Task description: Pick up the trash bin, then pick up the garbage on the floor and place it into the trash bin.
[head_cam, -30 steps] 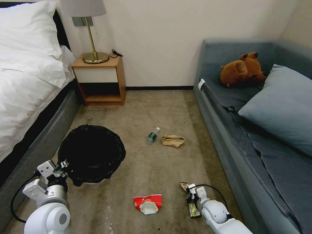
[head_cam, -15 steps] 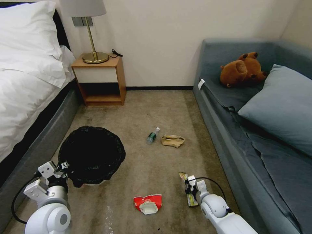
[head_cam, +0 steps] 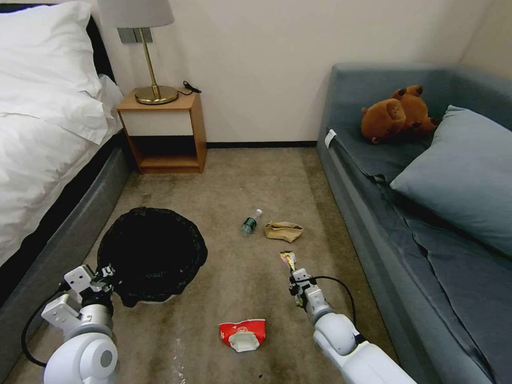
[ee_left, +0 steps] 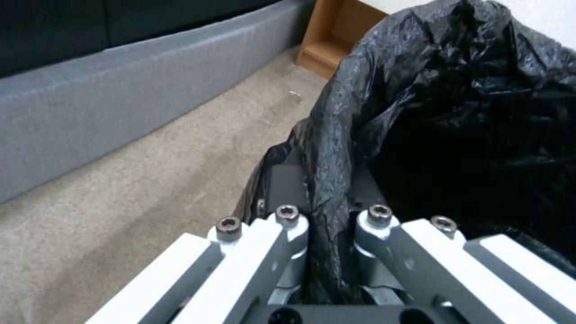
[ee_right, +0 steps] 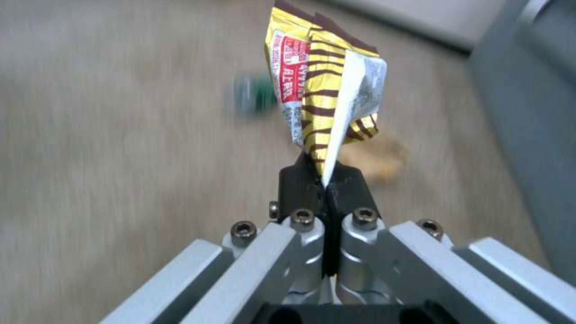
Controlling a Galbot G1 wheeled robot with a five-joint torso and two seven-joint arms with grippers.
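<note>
Right gripper is pressed together on the snack wrapper, which is pinched near its middle and held clear of the carpet; in the right wrist view the yellow, brown-striped wrapper stands up out of the black fingertips. Just beyond that gripper, the brown paper bag and the green bottle lie on the carpet, close beside each other, w/ the bottle on the left. Behind and left of the gripper, the red-and-white wrapper lies flat. To the gripper's right, the grey sofa edge runs close by; a plush toy and a cushion are seen on it.

Left gripper is clamped on the near rim of the trash bin; in the left wrist view a fold of black bag is squeezed btwn its fingers. Nothing can be made out inside the dark bin. Left of that gripper, the bed base is near; ahead, past the bin, a nightstand w/ a lamp stands at the wall. Open carpet lies btwn bin and right gripper.
</note>
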